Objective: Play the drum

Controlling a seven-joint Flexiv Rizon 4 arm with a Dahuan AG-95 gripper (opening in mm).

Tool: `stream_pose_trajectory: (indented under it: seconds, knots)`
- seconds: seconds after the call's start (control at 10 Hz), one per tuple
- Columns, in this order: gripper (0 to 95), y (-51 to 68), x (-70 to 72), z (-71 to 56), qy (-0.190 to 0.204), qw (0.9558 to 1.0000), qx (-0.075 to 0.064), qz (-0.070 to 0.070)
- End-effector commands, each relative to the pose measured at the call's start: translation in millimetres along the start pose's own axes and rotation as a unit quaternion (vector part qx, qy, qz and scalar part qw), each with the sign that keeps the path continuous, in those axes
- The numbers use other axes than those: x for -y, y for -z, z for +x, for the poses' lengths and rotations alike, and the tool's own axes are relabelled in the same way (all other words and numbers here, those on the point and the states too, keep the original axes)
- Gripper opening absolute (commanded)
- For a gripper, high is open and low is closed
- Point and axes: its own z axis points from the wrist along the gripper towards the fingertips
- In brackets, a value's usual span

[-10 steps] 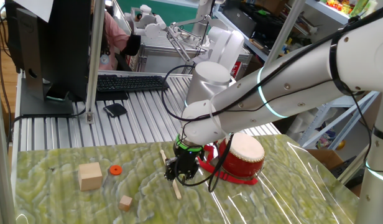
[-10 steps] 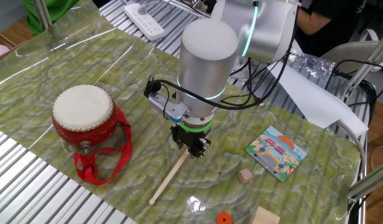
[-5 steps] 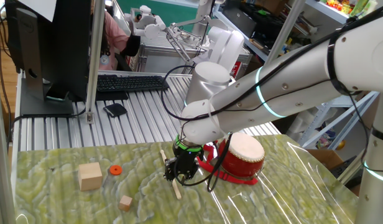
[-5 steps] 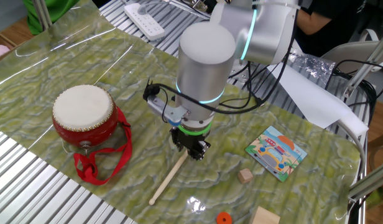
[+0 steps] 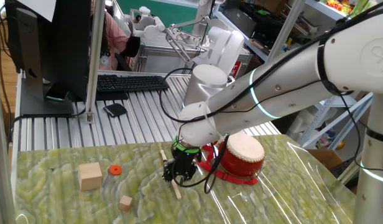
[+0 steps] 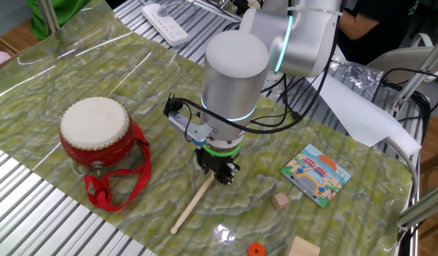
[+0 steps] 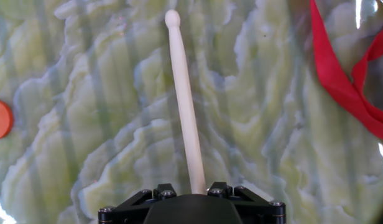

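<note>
Gripper is down low over the butt end of the stick, pointing at the tabletop. Can't tell how far apart the fingers are or whether they pinch the stick; hand view only shows the stick running out from under the gripper body. Stick lies flat on the tabletop, rounded tip away from the gripper. Likely the grasp step: it needs the stick as a beater before any hit.

Stick: thin, pale wood, smooth, slightly tapered, small bulb tip. In the fixed view showing the drum's whole skin, its free end points away from the gripper toward the near table edge.

Drum sits apart from the gripper, upright, skin facing up so it can be struck from above. Red glossy round body, cream skin, studs at the rim. Red strap loops loose onto the tabletop beside it; fabric, flat ribbon.

Tabletop cover is green, wavy marble pattern, shiny. Further from the drum: picture card, small wooden cube, orange disc.
</note>
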Motion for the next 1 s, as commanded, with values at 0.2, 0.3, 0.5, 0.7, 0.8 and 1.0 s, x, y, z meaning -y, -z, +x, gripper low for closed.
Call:
stream_pose_trajectory:
  seconds: [0.2,0.3,0.5,0.7,0.8,1.0]
  knots:
    - [38.0,-2.1,0.2,-1.2,0.000,1.0000,-0.002,-0.004]
    - [38.0,-3.6,1.1,-1.1,0.000,1.0000,-0.002,-0.009]
    - [19.0,-5.2,2.2,-0.3,0.001,0.9999,-0.002,-0.010]
    - [0.0,-4.9,2.4,0.5,0.001,0.9999,-0.003,-0.011]
    - [0.0,-5.1,2.6,0.4,0.001,0.9999,-0.003,-0.011]
    - [0.0,-5.8,3.3,-0.7,0.002,0.9999,-0.004,-0.013]
